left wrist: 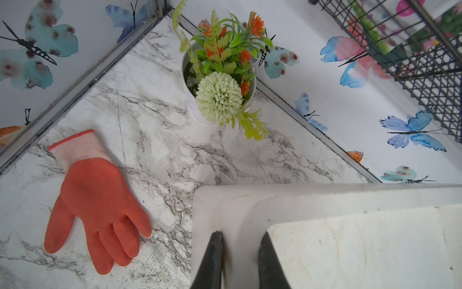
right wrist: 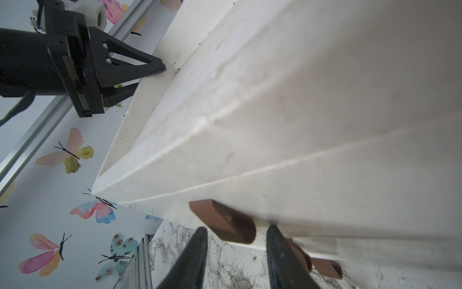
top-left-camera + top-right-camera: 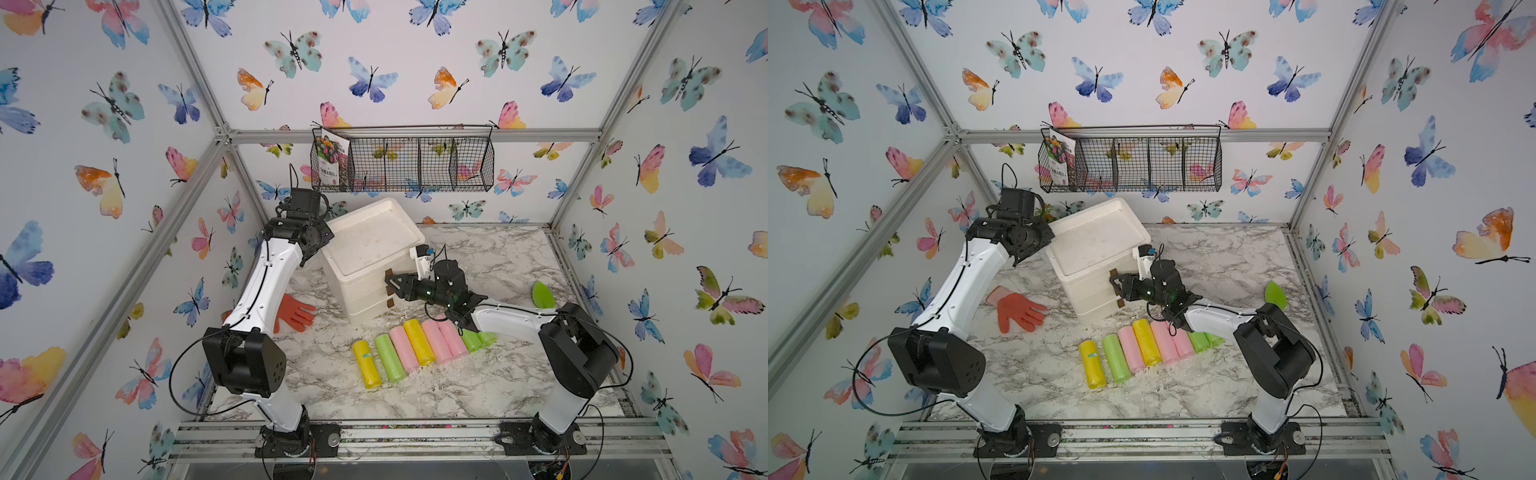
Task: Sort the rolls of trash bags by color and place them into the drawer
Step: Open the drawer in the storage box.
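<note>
Foremost, item one: rolls of trash bags, eight in number. They lie side by side in a slanting row on the table, just in front of the drawer unit. Order from the left arm's side: yellow, light green, pink, yellow, pink, pink, light green, light green. The right arm passes over the two green ones at the far end. None is held.

Item two: drawer unit, white, three drawers stacked with fronts flush, each with a brown handle. It stands toward the back of the table, turned at an angle.

Item three: right fingers, parted, one on either side of a handle, not clamped on it.

Item four: left fingers, drawn close and gripping the raised rim at a top corner of the drawer unit.

Sundries:
- Orange glove, flat on the table beside the left arm.
- Green trowel blade, near the right wall.
- Potted artificial plant, in the back corner.
- Wire basket, on the back wall, holding a seed packet.
</note>
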You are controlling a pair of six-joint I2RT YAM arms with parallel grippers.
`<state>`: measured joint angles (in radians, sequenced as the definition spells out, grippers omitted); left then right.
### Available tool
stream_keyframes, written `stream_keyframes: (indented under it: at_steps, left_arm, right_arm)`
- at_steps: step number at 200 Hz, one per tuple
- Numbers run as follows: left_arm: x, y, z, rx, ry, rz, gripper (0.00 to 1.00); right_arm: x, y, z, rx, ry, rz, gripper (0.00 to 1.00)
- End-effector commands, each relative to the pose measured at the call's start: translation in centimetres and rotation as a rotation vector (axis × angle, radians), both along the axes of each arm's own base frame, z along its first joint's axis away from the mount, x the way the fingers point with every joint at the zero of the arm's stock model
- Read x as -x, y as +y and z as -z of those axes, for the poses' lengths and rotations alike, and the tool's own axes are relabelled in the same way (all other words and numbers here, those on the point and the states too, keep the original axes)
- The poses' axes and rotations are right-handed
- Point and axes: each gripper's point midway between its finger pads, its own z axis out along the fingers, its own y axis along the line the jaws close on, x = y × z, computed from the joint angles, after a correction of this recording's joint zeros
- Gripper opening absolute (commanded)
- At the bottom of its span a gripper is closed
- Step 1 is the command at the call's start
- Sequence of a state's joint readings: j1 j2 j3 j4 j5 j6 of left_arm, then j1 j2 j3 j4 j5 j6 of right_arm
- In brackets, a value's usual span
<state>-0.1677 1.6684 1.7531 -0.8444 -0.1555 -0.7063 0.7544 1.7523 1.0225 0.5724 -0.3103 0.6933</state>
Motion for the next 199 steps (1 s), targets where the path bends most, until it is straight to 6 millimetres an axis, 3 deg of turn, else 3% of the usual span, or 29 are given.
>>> stream_keyframes:
  at_steps: [1,43,71,93,133,199]
  left_arm:
    - [1.4,-2.5,1.7,0.118,0.075,0.057,0.00]
    - [1.5,-2.6,1.7,0.121,0.072,0.058,0.00]
    - [1.4,-2.7,1.8,0.125,0.074,0.060,0.00]
    - [1.4,-2.7,1.8,0.130,0.070,0.059,0.00]
    - [1.2,-2.8,1.8,0.136,0.066,0.054,0.00]
    - [0.9,-2.7,1.9,0.147,0.058,0.035,0.00]
  right_arm:
    - [-0.6,0.5,-2.3,-0.058,-0.067,0.006,0.36]
    - [-0.6,0.3,-2.7,-0.069,-0.086,0.015,0.25]
    - [-0.5,0.2,-2.7,-0.068,-0.085,0.014,0.07]
    - [-0.2,0.0,-2.7,-0.078,-0.085,0.013,0.02]
    - [0.6,-0.7,-2.6,-0.072,-0.075,0.010,0.02]
    - [3.5,-3.7,-1.0,-0.032,-0.017,0.026,0.02]
